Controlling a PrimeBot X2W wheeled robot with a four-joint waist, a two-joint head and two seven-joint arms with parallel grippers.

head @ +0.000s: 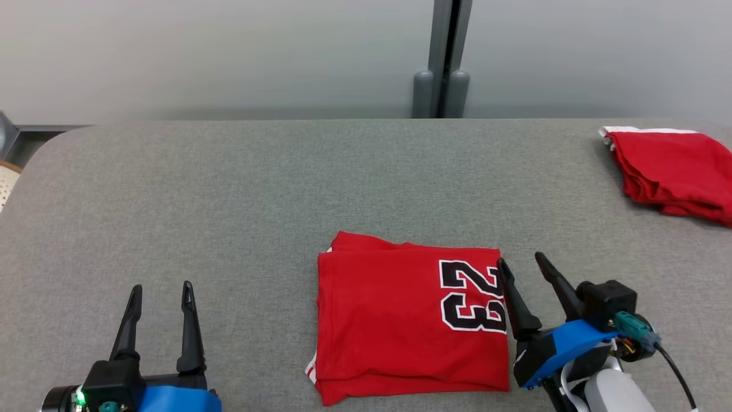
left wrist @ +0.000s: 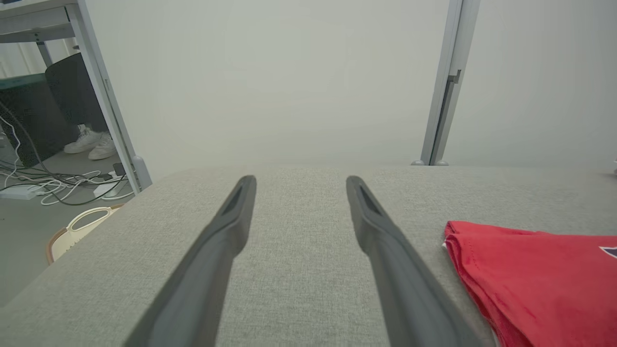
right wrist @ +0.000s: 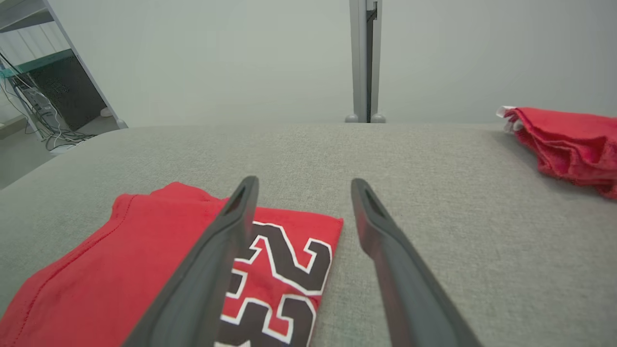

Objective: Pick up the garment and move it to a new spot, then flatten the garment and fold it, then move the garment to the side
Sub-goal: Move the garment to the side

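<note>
The garment (head: 394,320) is a red jersey with a black "23", lying folded into a rectangle on the grey table near its front edge. It also shows in the right wrist view as the garment (right wrist: 135,270) and in the left wrist view as the garment (left wrist: 540,274). My right gripper (head: 521,264) stands open at the jersey's right edge, one finger over the edge by the number, the other over bare table. Nothing is between its fingers. My left gripper (head: 162,292) is open over bare table, well to the left of the jersey.
A second red garment (head: 675,171) lies bunched at the table's far right; it is also seen in the right wrist view (right wrist: 569,144). The grey table (head: 229,200) has rounded corners. A pale wall and a grey post (head: 443,63) stand behind. A basket (left wrist: 77,231) sits on the floor at the left.
</note>
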